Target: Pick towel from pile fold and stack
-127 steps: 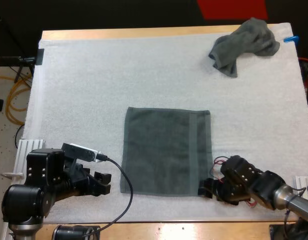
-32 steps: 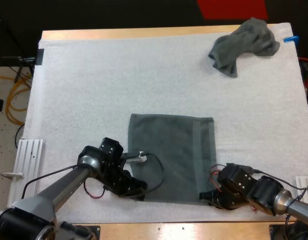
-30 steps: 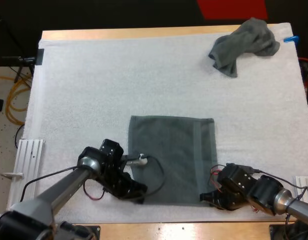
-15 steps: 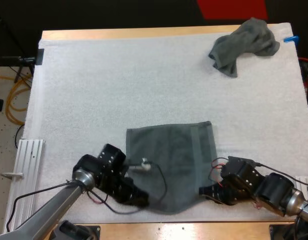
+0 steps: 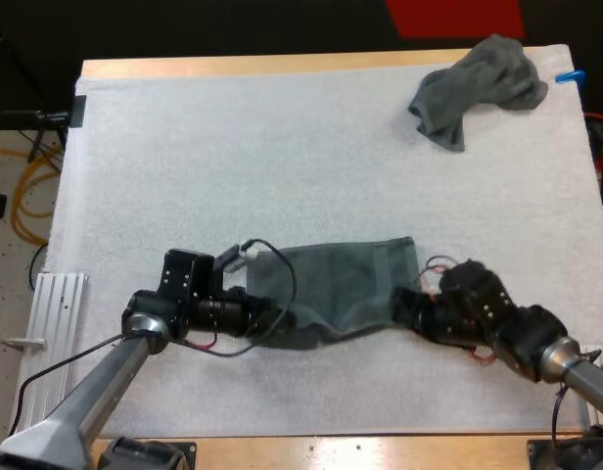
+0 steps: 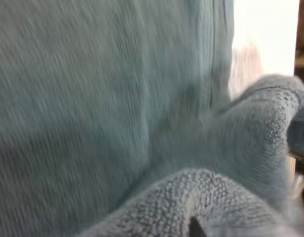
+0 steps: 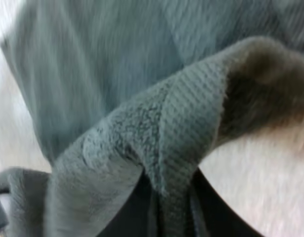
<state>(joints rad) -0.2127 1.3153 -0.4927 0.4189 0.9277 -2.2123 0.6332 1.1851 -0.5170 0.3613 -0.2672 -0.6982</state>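
Note:
A dark grey-green towel [image 5: 346,279] lies on the white mat [image 5: 233,157], its near edge lifted and drawn over the rest of it. My left gripper [image 5: 274,321] is shut on the towel's near left corner. My right gripper [image 5: 403,305] is shut on the near right corner. In the left wrist view the towel's cloth [image 6: 93,98] bulges close over a dark fingertip [image 6: 195,228]. A thick fold of the towel [image 7: 157,123] is pinched between the black fingers [image 7: 127,212] in the right wrist view. A crumpled towel [image 5: 478,86] sits at the mat's far right corner.
The mat covers most of the wooden table [image 5: 282,65]. A white ribbed rack [image 5: 57,294] stands at the table's left edge, with another at the right edge [image 5: 597,354]. Open mat stretches between the held towel and the crumpled one.
Both grippers have moved from the mat's front edge and carried the towel's near edge towards the far side. The towel, flat a second ago, now looks shorter and bunched.

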